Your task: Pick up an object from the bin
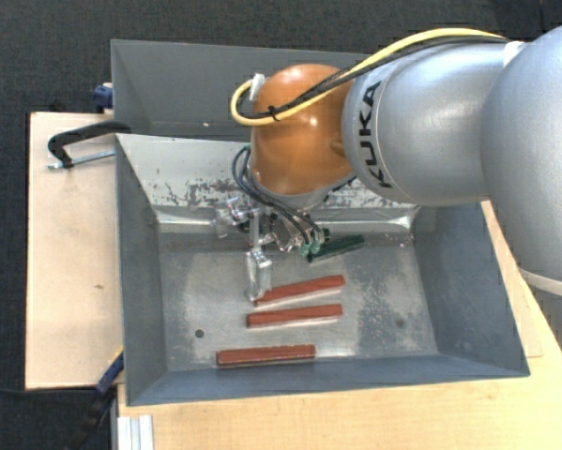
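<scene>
In the camera view, the arm [449, 111] came in from the right. Its orange cover [295, 129] hung above the back half of the bin [135, 279]. The hand [258, 284] pointed down close to the bin floor. Three flat reddish-brown sticks lay there roughly parallel, one in front of the other and a little apart. They were the rear stick [304, 291], the middle stick [295, 316] and the front stick [265, 354]. The tip of the hand stood at the left end of the rear stick, touching it or just beside it, so that stick looked the likeliest thing to be picked. All three sticks lay flat on the floor and none was raised, so the pick seemed not yet made. By that reading the lowering was about done, and closing on a stick and lifting it out were left. Whether the hand was open or closed could not be told, since the cover and wrist hid much of it and the low end read as one pale metal shape. Nothing could be seen held in it. A small green piece [335, 245] sat just right of the wrist near the back wall. It was unclear whether it belonged to the robot or lay loose in the bin.
</scene>
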`<state>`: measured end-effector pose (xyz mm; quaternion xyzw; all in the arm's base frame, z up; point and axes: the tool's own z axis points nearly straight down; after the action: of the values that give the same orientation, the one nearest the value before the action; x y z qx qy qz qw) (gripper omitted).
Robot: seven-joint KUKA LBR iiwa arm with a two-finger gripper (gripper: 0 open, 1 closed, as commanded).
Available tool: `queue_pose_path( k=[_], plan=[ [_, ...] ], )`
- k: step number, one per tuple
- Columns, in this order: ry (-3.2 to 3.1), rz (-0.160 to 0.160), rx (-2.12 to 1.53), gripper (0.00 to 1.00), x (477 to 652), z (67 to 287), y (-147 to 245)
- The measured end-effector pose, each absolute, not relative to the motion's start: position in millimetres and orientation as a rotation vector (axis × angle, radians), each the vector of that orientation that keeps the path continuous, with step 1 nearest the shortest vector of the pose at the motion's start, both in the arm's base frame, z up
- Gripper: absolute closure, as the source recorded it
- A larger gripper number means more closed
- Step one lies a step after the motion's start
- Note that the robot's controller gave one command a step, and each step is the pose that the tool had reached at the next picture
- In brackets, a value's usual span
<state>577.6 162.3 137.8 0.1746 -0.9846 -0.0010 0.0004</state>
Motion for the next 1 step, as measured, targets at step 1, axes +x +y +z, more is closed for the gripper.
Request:
queue_pose_path(
  k=[1],
  plan=[
    [-3.039,-0.001,0.81,0.0,560.6,119.6,120.8]
  ],
)
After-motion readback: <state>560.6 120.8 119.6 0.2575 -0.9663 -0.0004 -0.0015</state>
